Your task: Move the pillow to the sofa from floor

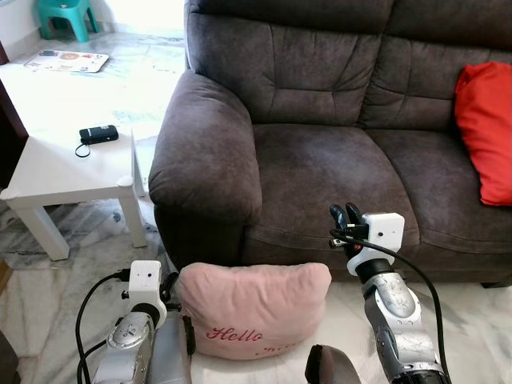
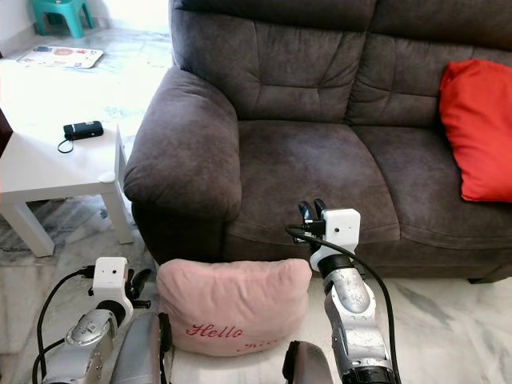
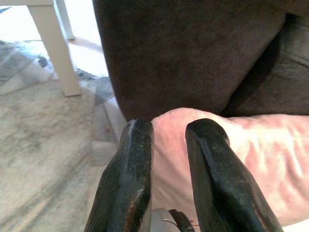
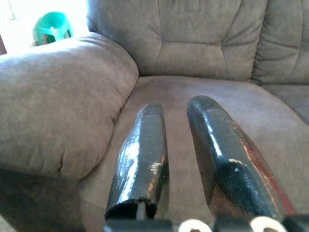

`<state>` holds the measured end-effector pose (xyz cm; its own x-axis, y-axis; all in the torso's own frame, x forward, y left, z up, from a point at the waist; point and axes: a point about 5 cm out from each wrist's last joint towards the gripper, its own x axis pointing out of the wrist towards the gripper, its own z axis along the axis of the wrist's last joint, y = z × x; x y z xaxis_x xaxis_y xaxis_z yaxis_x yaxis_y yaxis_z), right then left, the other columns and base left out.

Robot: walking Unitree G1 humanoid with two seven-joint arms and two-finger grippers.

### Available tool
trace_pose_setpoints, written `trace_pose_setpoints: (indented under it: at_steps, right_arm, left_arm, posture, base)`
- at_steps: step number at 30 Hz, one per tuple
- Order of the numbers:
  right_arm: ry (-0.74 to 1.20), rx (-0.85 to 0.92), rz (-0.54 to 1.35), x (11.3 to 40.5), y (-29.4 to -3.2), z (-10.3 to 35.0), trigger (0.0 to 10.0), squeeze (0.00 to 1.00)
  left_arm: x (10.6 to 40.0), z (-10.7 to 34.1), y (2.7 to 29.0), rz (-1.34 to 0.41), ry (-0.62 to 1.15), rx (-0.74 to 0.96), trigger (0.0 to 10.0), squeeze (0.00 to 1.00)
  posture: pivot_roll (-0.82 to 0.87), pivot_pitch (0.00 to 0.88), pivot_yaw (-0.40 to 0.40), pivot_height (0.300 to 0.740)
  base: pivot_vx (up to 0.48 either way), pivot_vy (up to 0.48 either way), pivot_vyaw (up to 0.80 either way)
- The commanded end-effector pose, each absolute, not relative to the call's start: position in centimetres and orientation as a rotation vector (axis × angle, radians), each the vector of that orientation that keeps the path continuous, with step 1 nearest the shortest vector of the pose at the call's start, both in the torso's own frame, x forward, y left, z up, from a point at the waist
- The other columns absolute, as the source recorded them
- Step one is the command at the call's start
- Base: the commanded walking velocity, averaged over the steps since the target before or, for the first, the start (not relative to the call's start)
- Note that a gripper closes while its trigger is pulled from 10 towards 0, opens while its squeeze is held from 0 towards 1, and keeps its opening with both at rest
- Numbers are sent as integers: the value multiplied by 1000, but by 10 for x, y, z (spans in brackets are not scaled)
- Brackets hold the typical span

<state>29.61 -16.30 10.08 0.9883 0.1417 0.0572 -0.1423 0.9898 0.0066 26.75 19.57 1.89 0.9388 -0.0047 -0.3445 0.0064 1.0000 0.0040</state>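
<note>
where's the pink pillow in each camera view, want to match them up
Left eye view: pink pillow low centre, on the floor before the sofa.
Right eye view: low centre, slightly further left.
Left wrist view: pale pink mass past the left gripper.
Right wrist view: not in it.
Shared landmark: the sofa's brown armrest.

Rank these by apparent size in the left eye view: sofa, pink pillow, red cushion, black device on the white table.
1. sofa
2. pink pillow, though nearness to the camera enlarges it
3. red cushion, partly cropped
4. black device
</note>
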Motion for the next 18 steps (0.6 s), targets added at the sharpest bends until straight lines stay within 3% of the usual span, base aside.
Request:
trace_pose_setpoints:
  at_steps: [1,12,18]
  right_arm:
    - [-76,7,137,298,-165,107,10000,0]
    - [-69,4,141,298,-165,106,10000,0]
    - [-60,0,146,298,-164,104,10000,0]
  left_arm:
    - [269,19,192,-20,346,-4,10000,0]
    - [270,19,190,-38,343,-5,10000,0]
    - [270,15,186,-77,382,-22,10000,0]
  posture:
    - [88,0,-131,540]
    - [87,0,-132,540]
    - [88,0,-132,540]
  base:
    - [285,0,0]
    - [287,0,0]
    - [0,0,0]
